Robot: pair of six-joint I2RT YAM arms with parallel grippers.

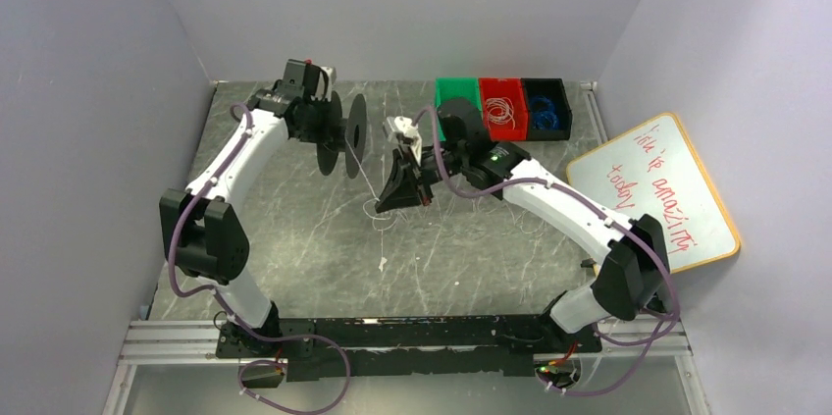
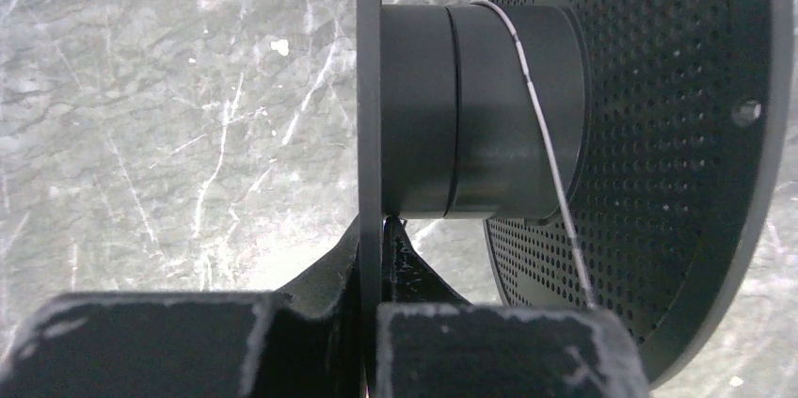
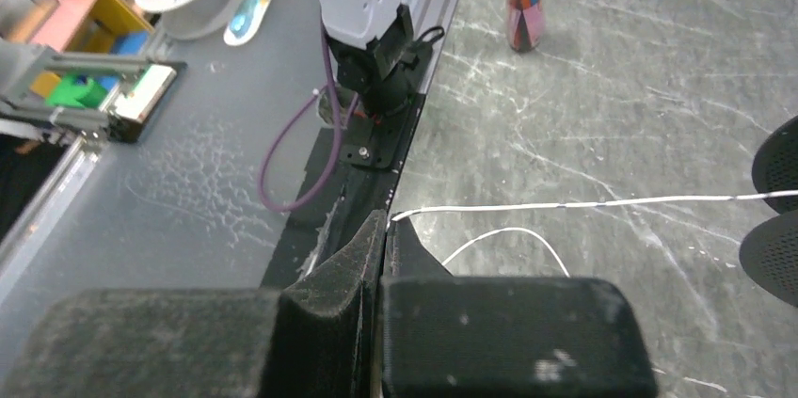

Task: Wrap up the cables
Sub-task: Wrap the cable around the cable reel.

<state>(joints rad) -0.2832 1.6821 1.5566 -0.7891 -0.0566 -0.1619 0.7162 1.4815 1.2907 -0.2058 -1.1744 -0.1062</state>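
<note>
Black plastic fills the centre: a spool (image 2: pixel 470 125) with two perforated flanges is held above the grey marbled worktop (image 1: pixel 294 238) by the left tool (image 2: pixel 369 229). The jaws of that tool are pressed together on the thin edge of one flange. The spool's axis is laid level and runs left to right, toward the other arm.

A single turn of wire (image 3: pixel 583 202) is seen crossing the hub at a slant, close to the far flange. The right tool (image 3: pixel 384 224) is fully closed, and the wire is pinched right at its fingertips.

From that pinch the wire is drawn in a nearly straight line to the gap between the flanges. In the overhead view the spool lies just to the left of the right tool and a little farther from the arm bases. The drawn length therefore appears to be set roughly across the spool's axis rather than along it. Any further winding is judged to depend on that angle being kept.

The wire is whitish and hair-thin, with faint darker marks along it. Slack is seen curling in loose loops on the worktop under the right tool, and a fine tail trails toward the bases. The right tool is the nearer one to this slack. More whitish coils are seen in a red bin (image 1: pixel 502 111) at the far edge.
</note>
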